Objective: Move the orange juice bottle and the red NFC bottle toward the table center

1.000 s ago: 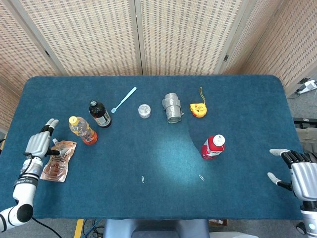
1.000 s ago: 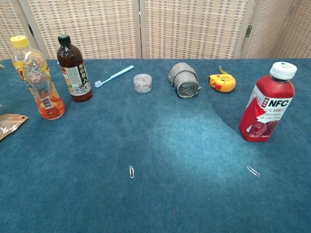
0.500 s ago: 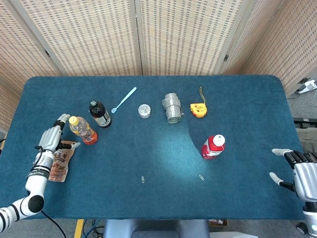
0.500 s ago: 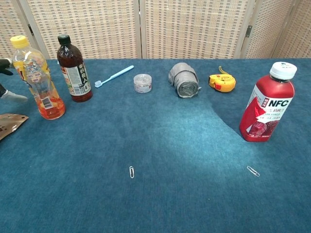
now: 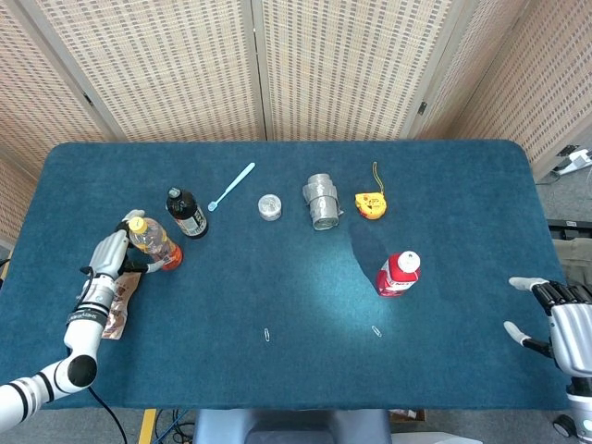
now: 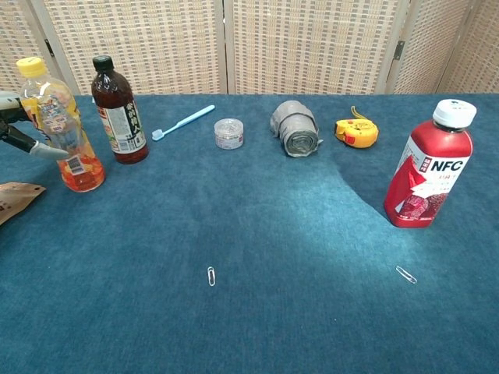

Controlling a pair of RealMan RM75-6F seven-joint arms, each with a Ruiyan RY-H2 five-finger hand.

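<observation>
Left hand (image 5: 113,254) half cropped in chest view, grip on orange juice bottle (image 6: 58,113) unclear

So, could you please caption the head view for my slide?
Left hand reaches the orange juice bottle; red NFC bottle stands untouched, right hand open.

Dark bottle (image 5: 186,213), toothbrush (image 5: 231,186), tape roll (image 5: 322,201), tape measure (image 5: 370,203)

On the table stood 3 bottles, orange juice (image 5: 154,243), dark (image 5: 186,213), red NFC (image 5: 398,274), plus 2 paper clips (image 5: 267,334) (image 5: 376,330), 1 toothbrush (image 5: 231,186), 1 small jar (image 5: 269,206), 1 tape roll (image 5: 322,201), 1 tape measure (image 5: 370,203), 1 pouch (image 5: 117,298).
</observation>
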